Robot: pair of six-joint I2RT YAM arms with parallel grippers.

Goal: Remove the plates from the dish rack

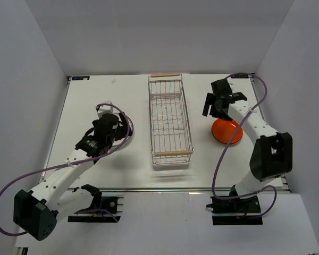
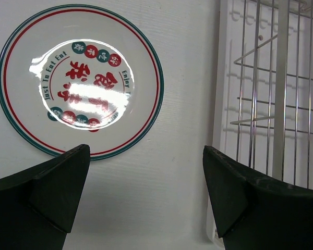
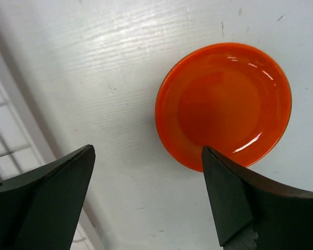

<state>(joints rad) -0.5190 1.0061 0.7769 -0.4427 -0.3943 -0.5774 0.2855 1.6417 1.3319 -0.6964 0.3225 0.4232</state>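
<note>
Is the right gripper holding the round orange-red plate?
No, the orange-red plate lies flat on the white table, beyond the open right gripper.

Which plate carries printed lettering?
The white plate with red and teal rim rings, beside the dish rack; the orange plate is plain.

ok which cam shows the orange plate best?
Right wrist: the orange plate seen close from above, nearly whole, flat on the table. Top external shows it small, partly covered by the right arm. Left wrist doesn't show it.

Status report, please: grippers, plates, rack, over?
Left gripper open, right gripper open, both empty. Dish rack empty; orange plate lies right, printed plate left. Nothing in the way.
</note>
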